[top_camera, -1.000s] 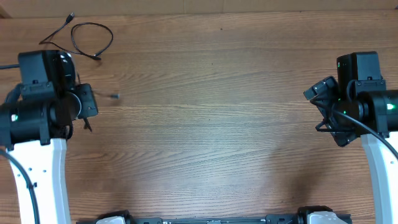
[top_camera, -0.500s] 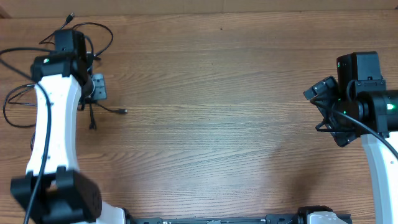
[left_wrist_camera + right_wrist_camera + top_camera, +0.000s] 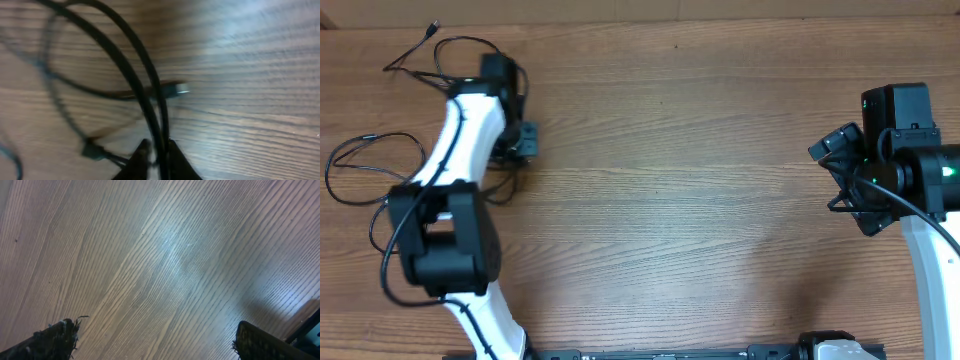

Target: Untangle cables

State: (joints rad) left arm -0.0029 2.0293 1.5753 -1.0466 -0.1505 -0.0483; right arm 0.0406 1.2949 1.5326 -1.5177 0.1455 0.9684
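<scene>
Cables (image 3: 161, 120) lie in loose loops across the far left corner and along the left edge of the table (image 3: 670, 200), and we see one metal-tipped plug (image 3: 179, 89) resting on the wood. Our left gripper (image 3: 159, 152) sits near that corner with its jaws almost closed, and two black strands look pinched between the fingertips. Our right gripper (image 3: 155, 330) hangs near the right edge, jaws spread wide and holding nothing.

Nothing to read here: no text, label, brand, number or sign is legible in the overhead view or either wrist view
</scene>
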